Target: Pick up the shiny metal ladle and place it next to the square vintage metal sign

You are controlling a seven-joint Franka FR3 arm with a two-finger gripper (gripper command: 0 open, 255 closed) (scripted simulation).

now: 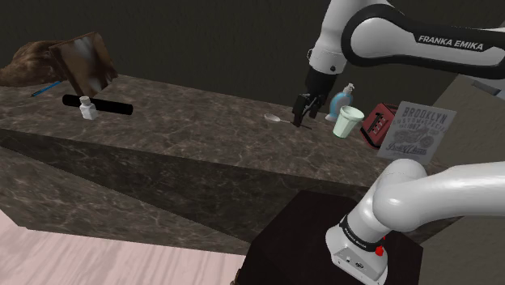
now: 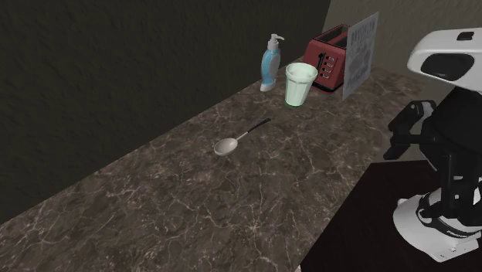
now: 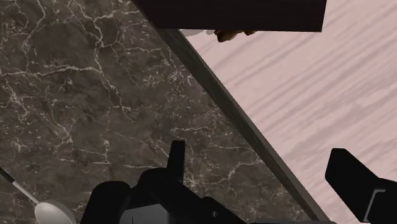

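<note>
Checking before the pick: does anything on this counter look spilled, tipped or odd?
Nothing stands out. The ladle lies flat on the counter; the cup, soap bottle and toaster stand upright beside the sign, and nothing is spilled.

My gripper (image 1: pixel 301 111) hangs well away from the ladle (image 1: pixel 273 118), not touching its handle. The sign (image 1: pixel 417 129) stands well apart.

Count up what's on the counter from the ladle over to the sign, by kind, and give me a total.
Ladle: 1
Soap bottle: 1
Cup: 1
Toaster: 1
Sign: 1
Total: 5
</note>
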